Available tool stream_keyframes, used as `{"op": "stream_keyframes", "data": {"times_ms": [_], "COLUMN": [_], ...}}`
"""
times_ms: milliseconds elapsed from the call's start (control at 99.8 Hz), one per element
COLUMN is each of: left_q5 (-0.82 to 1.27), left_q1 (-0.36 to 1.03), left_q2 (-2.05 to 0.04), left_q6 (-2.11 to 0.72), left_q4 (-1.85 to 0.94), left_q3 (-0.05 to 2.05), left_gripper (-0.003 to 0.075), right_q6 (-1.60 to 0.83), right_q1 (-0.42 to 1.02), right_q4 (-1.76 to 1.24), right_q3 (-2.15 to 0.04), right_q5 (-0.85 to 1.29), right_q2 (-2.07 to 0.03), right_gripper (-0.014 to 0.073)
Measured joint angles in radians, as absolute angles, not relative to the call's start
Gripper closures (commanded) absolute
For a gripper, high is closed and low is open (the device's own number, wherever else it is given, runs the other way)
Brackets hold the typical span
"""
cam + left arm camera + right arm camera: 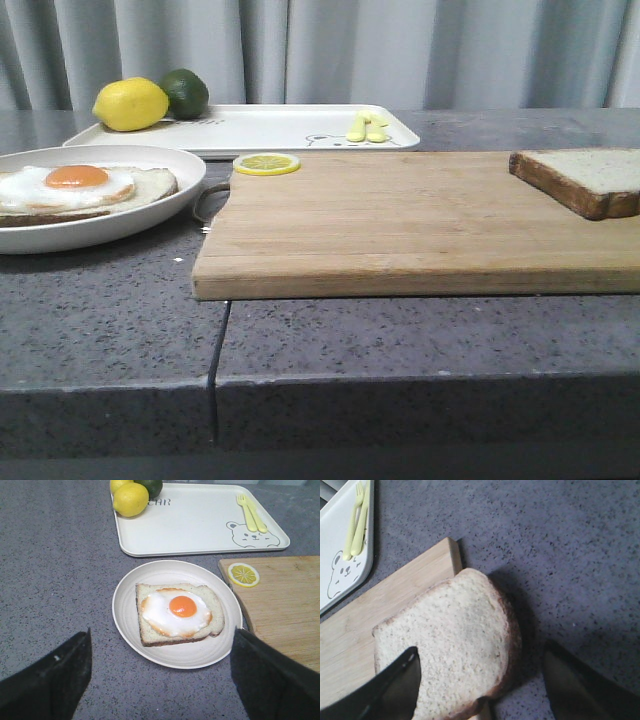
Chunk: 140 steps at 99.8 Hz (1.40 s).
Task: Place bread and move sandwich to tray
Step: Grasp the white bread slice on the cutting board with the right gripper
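The bread (pixel 590 180) lies on the far right corner of the wooden cutting board (pixel 400 225). In the right wrist view the bread (pixel 455 635) overhangs the board's edge. My right gripper (pixel 485 685) is open above it, one finger over the crumb and one over the counter. The sandwich (pixel 75 185), a slice with a fried egg on top, sits on the white plate (pixel 150 215) at the left. My left gripper (pixel 161 675) is open and empty, just short of the plate (pixel 125 605) holding the sandwich (pixel 180 612). The tray (pixel 280 128) lies behind. Neither gripper shows in the front view.
A lemon (pixel 130 104) and an avocado (pixel 186 92) sit on the tray's left end, and yellow cutlery (pixel 366 127) lies near its bear print. A lemon slice (pixel 266 163) lies on the board's far left corner. The grey stone counter (pixel 100 340) has a seam.
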<state>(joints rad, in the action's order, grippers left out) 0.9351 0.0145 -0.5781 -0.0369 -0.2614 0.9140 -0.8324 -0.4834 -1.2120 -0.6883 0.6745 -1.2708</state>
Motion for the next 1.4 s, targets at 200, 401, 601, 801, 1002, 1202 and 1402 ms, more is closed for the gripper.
{"op": "stream_keyframes", "data": {"times_ms": [200,401,601,801,1002,1202,1402], "left_q5": [0.935,0.935,0.935,0.935,0.935,0.935,0.935], "left_q1": [0.014,0.014,0.014,0.014,0.014,0.014,0.014], "left_q2": [-0.578,-0.578,-0.578,-0.578,-0.578,-0.578,-0.578], "left_q6": [-0.037,-0.037,-0.037,-0.037,-0.037,-0.037,-0.037], "left_q4": [-0.261,-0.261,-0.261,-0.261,-0.261,-0.261,-0.261], "left_q3": [0.914,0.914,0.914,0.914,0.914,0.914,0.914], "left_gripper": [0.0185,0.0185,0.0185,0.0185,0.0185,0.0185,0.0185], "right_q6": [-0.868,-0.9,-0.935,-0.966,-0.979,-0.997,-1.013], "right_q1": [-0.485,-0.485,-0.485,-0.485,-0.485,-0.475,-0.455], "right_q4": [-1.259,-1.296,-1.325,-1.367,-1.381,-1.413,-1.437], "right_q3": [-0.688,-0.688,-0.688,-0.688,-0.688,-0.692,-0.698], "right_q5": [0.663,0.661,0.661,0.681,0.707,0.732,0.764], "right_q2": [-1.317,-1.364,-1.407,-1.436,-1.465,-1.492,-1.517], "right_gripper": [0.0076,0.0076,0.0076,0.0076,0.0076,0.0076,0.0076]}}
